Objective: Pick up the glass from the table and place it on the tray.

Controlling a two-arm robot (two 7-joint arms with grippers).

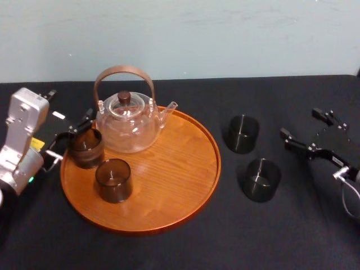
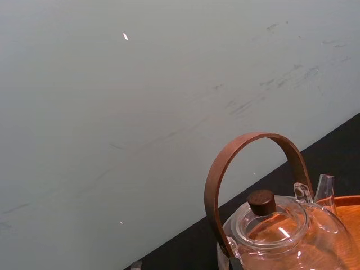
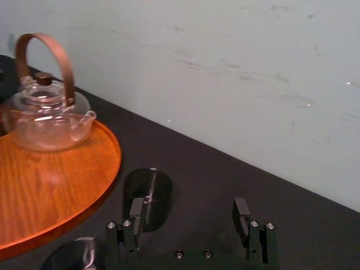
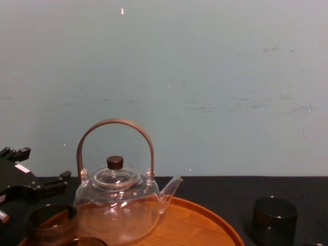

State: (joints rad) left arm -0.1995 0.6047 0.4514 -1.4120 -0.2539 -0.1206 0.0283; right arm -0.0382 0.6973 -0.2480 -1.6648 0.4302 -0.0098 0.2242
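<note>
On the black table (image 1: 169,253), left of centre, sits the tray (image 1: 180,169) carrying a teapot (image 1: 126,126), a banded tumbler (image 1: 85,147) and a plain tumbler (image 1: 113,180). Right of the tray, on the table, stands the glass (image 1: 243,134), with a second glass (image 1: 261,180) nearer. The right gripper (image 1: 300,124) is beside them, jaws wide. The left gripper (image 1: 76,128) is at the tray's left edge; it is wide open, holding nothing.

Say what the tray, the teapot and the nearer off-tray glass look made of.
Tray: likely wood, orange-brown grain lines, satin sheen. Teapot: clear glass, see-through, bright glints; its arched handle looks like brown wood. Glass: smoky dark glass, probably, translucent with highlights.
</note>
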